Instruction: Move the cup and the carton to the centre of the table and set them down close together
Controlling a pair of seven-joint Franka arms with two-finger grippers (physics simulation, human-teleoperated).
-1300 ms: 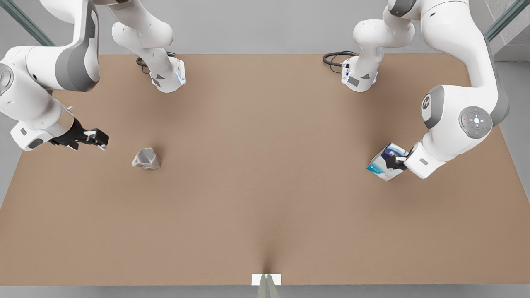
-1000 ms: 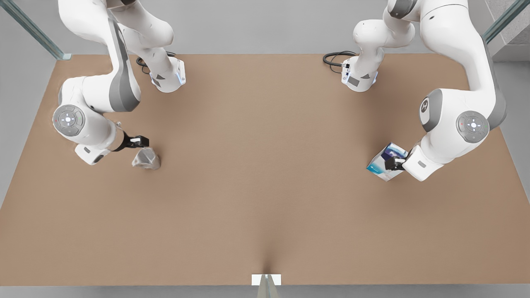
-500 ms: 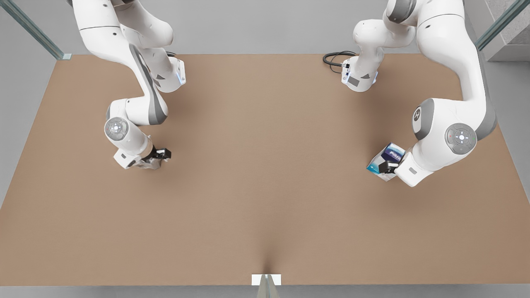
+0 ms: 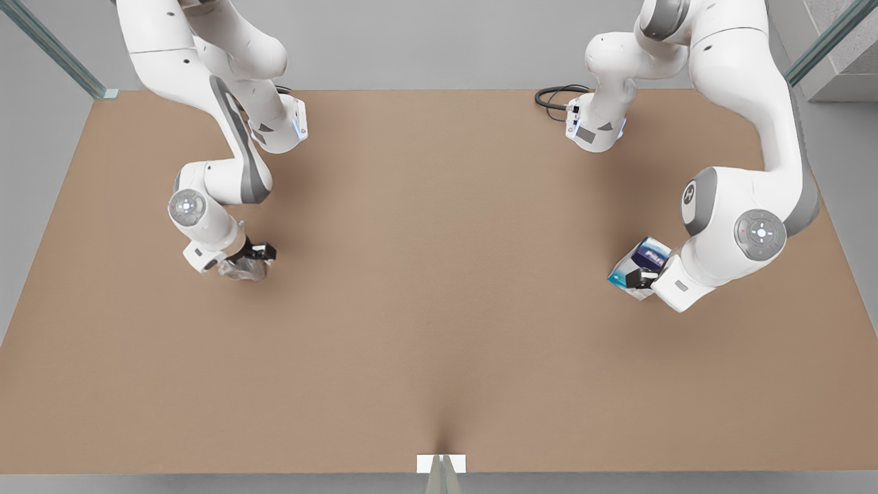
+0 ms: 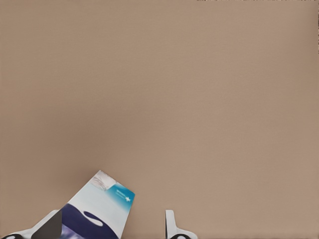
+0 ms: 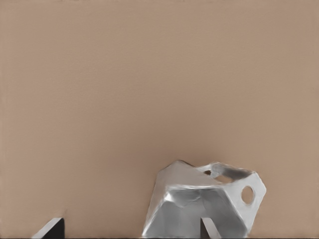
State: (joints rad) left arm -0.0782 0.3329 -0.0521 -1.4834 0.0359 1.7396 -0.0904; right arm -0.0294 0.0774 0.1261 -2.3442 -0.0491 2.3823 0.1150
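One cup [image 4: 241, 270] and one carton [image 4: 638, 269] sit on the tan desk [image 4: 439, 309], well apart: the cup at the middle left of the front view, the carton at the middle right, neither near the centre.

Much of the cup is hidden in the front view beneath the right gripper [image 4: 257, 254] and its white wrist; only a silvery sliver shows at the lower edge. The right wrist view gives it better: the faceted cup [image 6: 204, 201] is cut off along the frame's lower edge, a small round hole visible in its handle side. Two dark fingers [image 6: 208, 230] rise at the bottom of that frame, spread apart, one in front of the cup's body and the other off at the lower left with bare desk around it, so they are not pinching anything.

The left gripper [image 4: 641, 278] is at the carton, covering part of its near face in the front view. In the left wrist view the carton [image 5: 97, 211] is cropped at the bottom left, and the fingers [image 5: 172, 226] stand spread, one against the carton, the other clear of it.
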